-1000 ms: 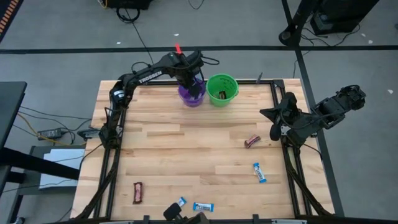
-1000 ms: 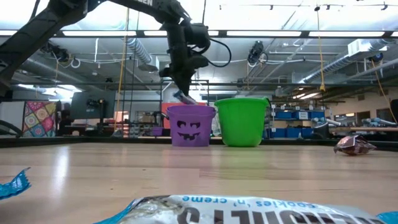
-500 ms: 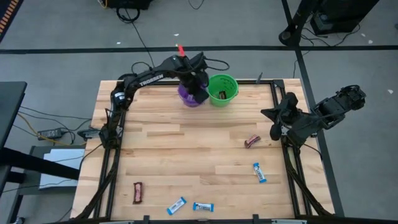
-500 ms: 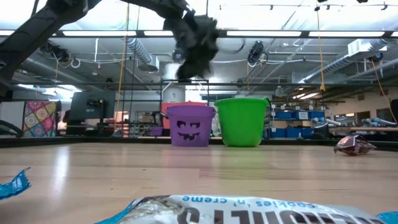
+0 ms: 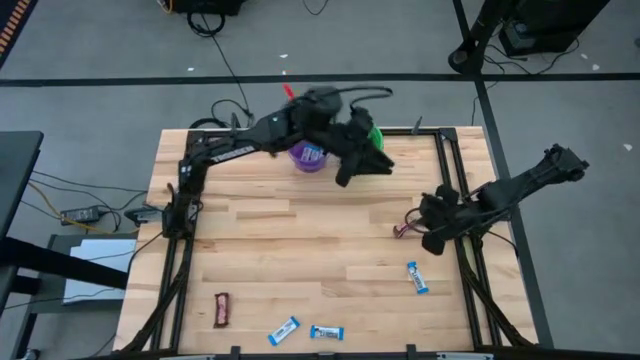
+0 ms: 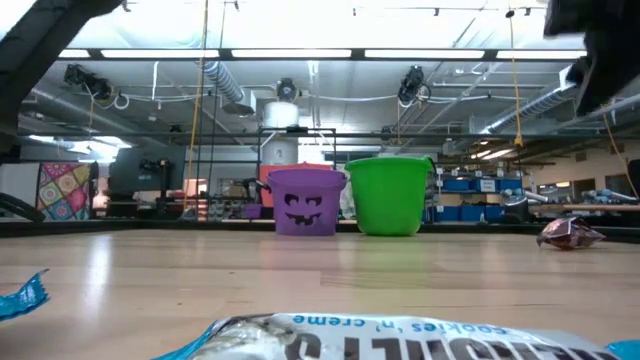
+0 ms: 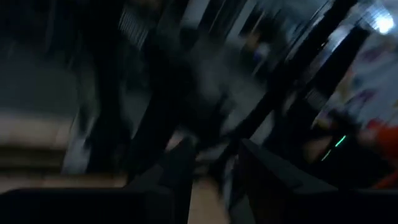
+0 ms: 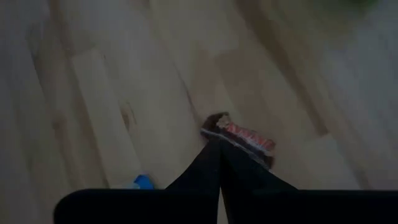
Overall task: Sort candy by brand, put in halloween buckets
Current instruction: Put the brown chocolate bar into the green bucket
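My left tool is up over the far end of the surface, hanging just past the green bucket and covering most of it from above. Its fingers show with a clear gap between them and nothing in that gap — so it's let go and carrying nothing.

The purple bucket sits right behind that tool, touching or nearly touching the green one, and looking down into it I can see a blue-and-white bar lying inside.

My right tool is over the right side of the surface with its fingers pressed together, tips well above the maroon candy. From the wrist camera the wrapper lies just beyond the fingertips — they're not touching it, and it isn't between them.

The rest of the candy is scattered on the near half, well away from both tools: one blue-and-white bar a bit nearer than my right tool, two more blue-and-white ones close together at the near edge, and another maroon bar off toward the near left corner.
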Available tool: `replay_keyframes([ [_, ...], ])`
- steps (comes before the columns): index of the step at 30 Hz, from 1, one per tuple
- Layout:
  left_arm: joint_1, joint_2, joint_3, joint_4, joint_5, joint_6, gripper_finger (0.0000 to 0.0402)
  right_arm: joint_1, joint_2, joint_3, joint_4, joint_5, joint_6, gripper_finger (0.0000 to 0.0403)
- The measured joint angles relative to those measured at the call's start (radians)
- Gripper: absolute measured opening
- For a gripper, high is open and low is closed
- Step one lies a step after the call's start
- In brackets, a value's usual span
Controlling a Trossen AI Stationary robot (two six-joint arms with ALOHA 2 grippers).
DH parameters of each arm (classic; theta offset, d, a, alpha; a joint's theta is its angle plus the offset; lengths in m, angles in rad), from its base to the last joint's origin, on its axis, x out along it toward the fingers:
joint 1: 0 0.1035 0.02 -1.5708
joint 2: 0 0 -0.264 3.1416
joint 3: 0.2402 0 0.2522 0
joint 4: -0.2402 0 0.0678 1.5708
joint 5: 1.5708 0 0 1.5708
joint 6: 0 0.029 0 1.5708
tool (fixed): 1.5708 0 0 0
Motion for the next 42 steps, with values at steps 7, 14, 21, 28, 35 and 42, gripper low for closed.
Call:
replay_keyframes([
  [7, -0.014, -0.081, -0.004, 0.262, -0.014, -0.059, 0.0132, -0.131, 0.007, -0.138, 0.155, -0.112, -0.188, 0.0016],
  [14, -0.024, -0.110, -0.005, 0.284, -0.028, -0.049, 0.0131, -0.294, 0.039, -0.147, 0.156, -0.219, -0.471, 0.0016],
  [21, -0.047, -0.110, -0.006, 0.277, -0.027, -0.049, 0.0131, -0.427, 0.097, -0.148, 0.193, -0.278, -0.539, 0.0019],
  [28, -0.055, -0.110, -0.006, 0.276, -0.027, -0.049, 0.0131, -0.497, 0.186, -0.148, 0.257, -0.344, -0.585, 0.0084],
  [35, -0.055, -0.110, -0.006, 0.264, -0.015, -0.047, 0.0131, -0.543, 0.304, -0.140, 0.262, -0.448, -0.635, 0.0191],
  [42, -0.055, -0.110, -0.006, 0.210, 0.008, -0.023, 0.0131, -0.542, 0.406, -0.110, 0.243, -0.395, -0.646, 0.0247],
])
